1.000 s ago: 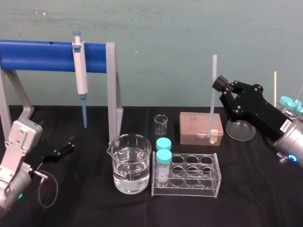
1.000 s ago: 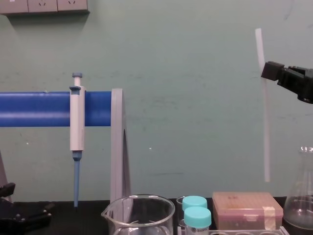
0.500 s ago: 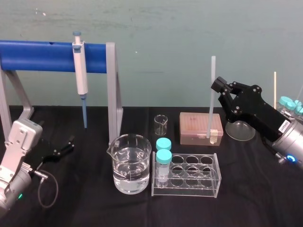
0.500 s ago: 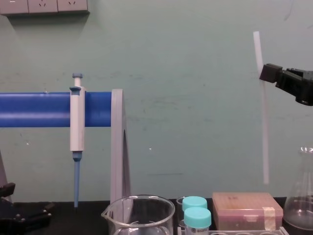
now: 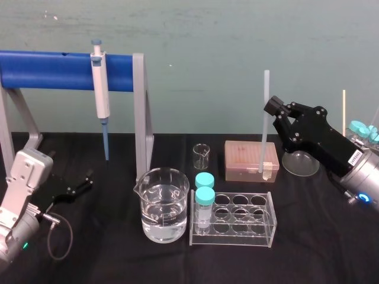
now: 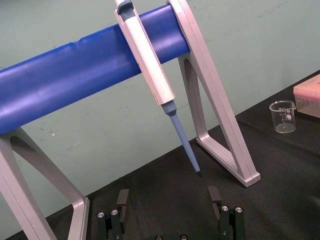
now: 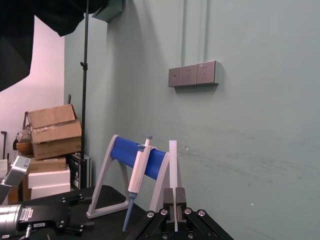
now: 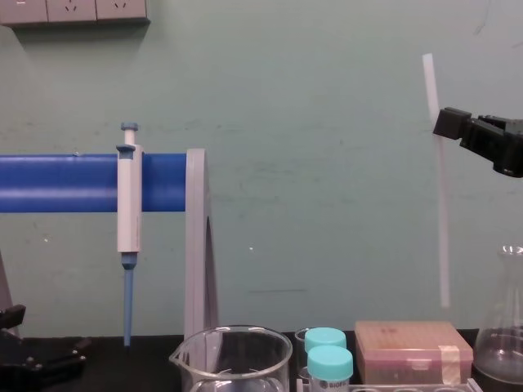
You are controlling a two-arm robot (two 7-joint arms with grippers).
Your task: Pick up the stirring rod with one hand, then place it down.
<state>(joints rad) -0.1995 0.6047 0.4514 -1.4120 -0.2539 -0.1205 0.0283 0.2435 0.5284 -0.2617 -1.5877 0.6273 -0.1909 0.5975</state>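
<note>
A counter (image 5: 118,260) draped in black is set before a teal wall (image 5: 207,35) bearing a row of sockets (image 8: 78,8). At the left, the left gripper (image 5: 83,182) is parked low over the counter, its fingers (image 6: 123,200) spread apart and empty. A blue rack (image 5: 59,70) with a pipette (image 5: 100,89) hung on it, a water-filled beaker (image 5: 164,204), a tube rack (image 5: 237,219) with 2 capped tubes and a tip box (image 5: 246,158) follow. At the right, the stirring rod (image 5: 266,89) is held nearly upright, clenched by the right gripper (image 5: 270,109), its lower end clear above the tip box. Against 1 s ago, the rod has been shifted slightly left and lower.
</note>
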